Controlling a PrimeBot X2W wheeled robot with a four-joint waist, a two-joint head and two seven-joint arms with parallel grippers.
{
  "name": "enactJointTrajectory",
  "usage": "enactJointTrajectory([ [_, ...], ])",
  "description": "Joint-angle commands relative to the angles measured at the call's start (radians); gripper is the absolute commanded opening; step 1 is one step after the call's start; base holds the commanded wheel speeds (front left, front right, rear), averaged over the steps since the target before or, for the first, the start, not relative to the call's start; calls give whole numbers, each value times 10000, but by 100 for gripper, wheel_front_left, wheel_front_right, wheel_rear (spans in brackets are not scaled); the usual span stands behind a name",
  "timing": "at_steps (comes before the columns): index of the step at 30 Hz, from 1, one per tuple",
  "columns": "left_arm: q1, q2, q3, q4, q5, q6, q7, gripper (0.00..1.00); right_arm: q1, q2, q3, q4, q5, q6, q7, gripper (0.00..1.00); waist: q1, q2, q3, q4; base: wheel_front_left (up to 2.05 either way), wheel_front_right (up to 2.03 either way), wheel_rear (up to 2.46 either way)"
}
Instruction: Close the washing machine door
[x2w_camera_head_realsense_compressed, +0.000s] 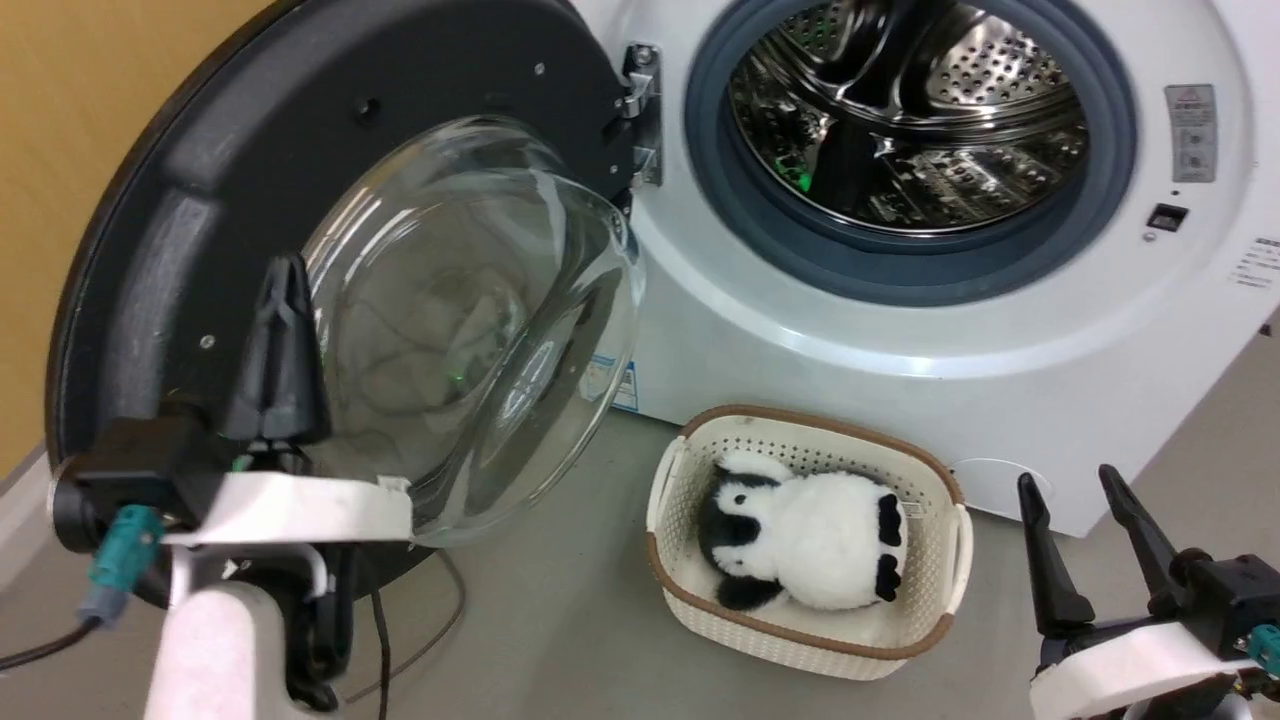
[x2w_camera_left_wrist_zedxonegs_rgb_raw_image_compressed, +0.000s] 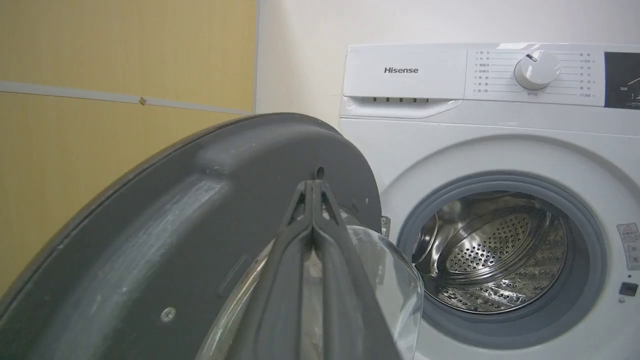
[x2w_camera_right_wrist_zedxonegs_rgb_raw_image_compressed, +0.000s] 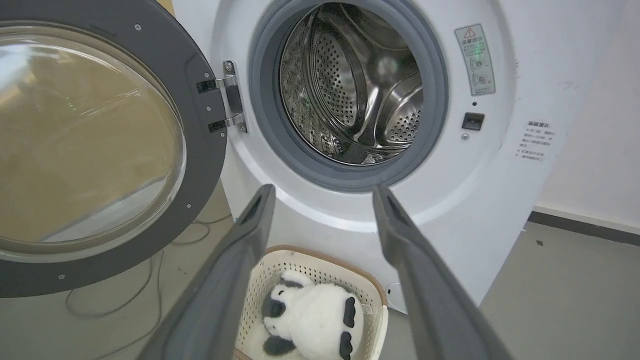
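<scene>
Black round glass-windowed washing machine door (x2w_camera_head_realsense_compressed: 200, 200) gapes leftward; left gripper (x2w_camera_head_realsense_compressed: 286, 275), jaws pressed together, lies nearer, before its inner face; right gripper (x2w_camera_head_realsense_compressed: 1068, 480), jaws spread, well apart.

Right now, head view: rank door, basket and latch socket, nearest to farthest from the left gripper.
1. Washing machine door, right at the left gripper.
2. Basket, on the floor, centre.
3. Latch socket, machine's far right.

The washing machine door (x2w_camera_head_realsense_compressed: 200, 200) stands left of the drum (x2w_camera_head_realsense_compressed: 910, 110); a basket (x2w_camera_head_realsense_compressed: 805, 448) lies before the machine (x2w_camera_head_realsense_compressed: 800, 330).
</scene>
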Motion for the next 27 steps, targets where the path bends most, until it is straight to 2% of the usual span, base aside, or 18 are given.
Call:
enactJointTrajectory([
  [1,-326,7,165,-122,-157,-84,-106,0,-111,19,-58,-66,67,3,-107,100,0,0,61,181,0,0,0],
  [8,-1115,24,1100,-249,-757,-379,-273,0,-151,22,-229,-67,148,4,-274,100,0,0,182,730,0,0,0],
  [14,-1599,287,1808,-114,-1465,-490,-399,0,-250,24,-252,-40,203,4,-400,100,0,0,307,1023,0,0,0],
  [26,-2140,940,3048,1169,-4785,-628,-341,0,-394,29,-404,-61,370,5,-650,100,0,0,627,1583,0,0,0],
  [27,-2140,940,3048,1169,-4785,-628,-341,0,-394,29,-404,-61,370,5,-650,100,0,0,627,1583,0,0,0],
])
